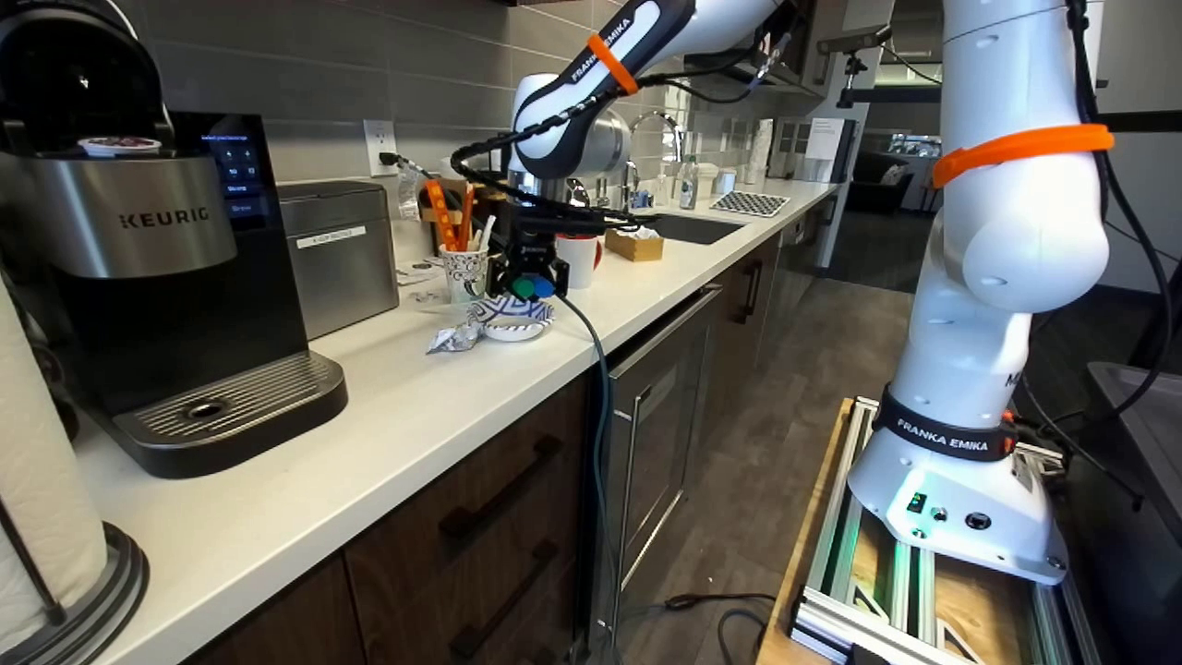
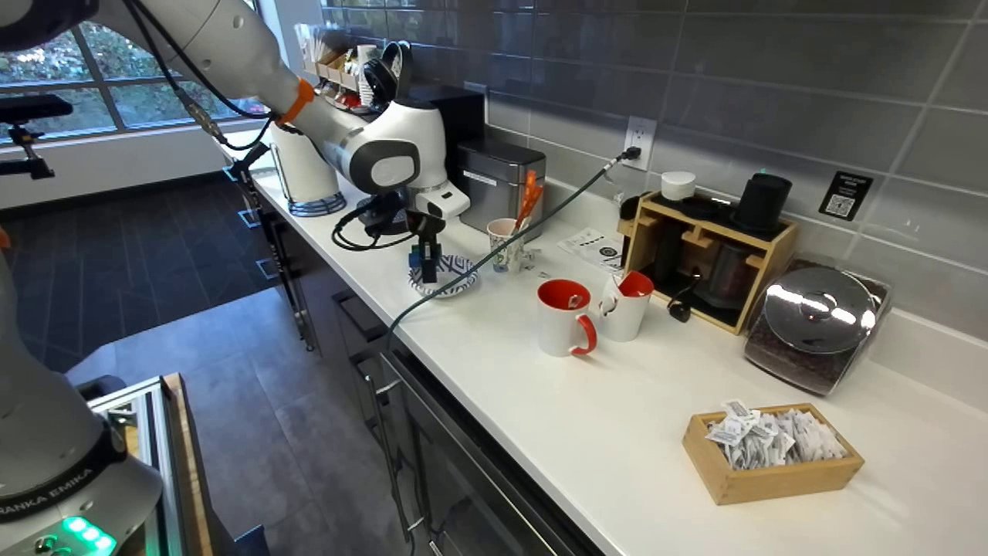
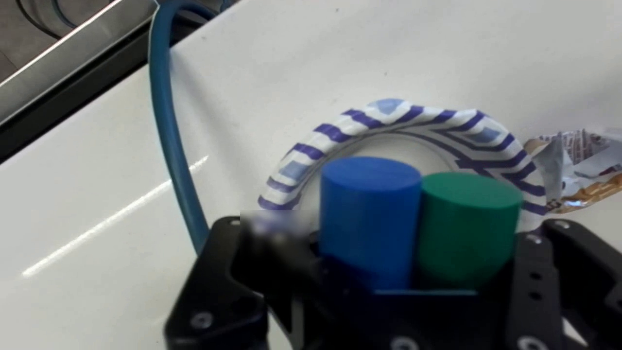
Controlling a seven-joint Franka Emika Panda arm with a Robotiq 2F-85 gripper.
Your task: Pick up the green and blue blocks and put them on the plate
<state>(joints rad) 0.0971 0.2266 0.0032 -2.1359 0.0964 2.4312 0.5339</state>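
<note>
Blue block [image 3: 369, 218] and green block [image 3: 469, 228] sit side by side in your claw [image 1: 531, 283], which is clamped on both; you have them above the striped plate [image 3: 384, 114]. Near it, a patterned cup [image 1: 463, 273] holds orange items [image 1: 439, 212]; farther along your counter [image 2: 587, 432], a wooden box [image 2: 787, 480] is filled with white packets [image 2: 760, 444].

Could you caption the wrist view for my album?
End effector gripping a blue block and a green block over a patterned plate.

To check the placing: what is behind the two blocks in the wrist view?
The plate: part of its striped rim and bottom shows. The blue block, green block and gripper hide the rest.
</note>
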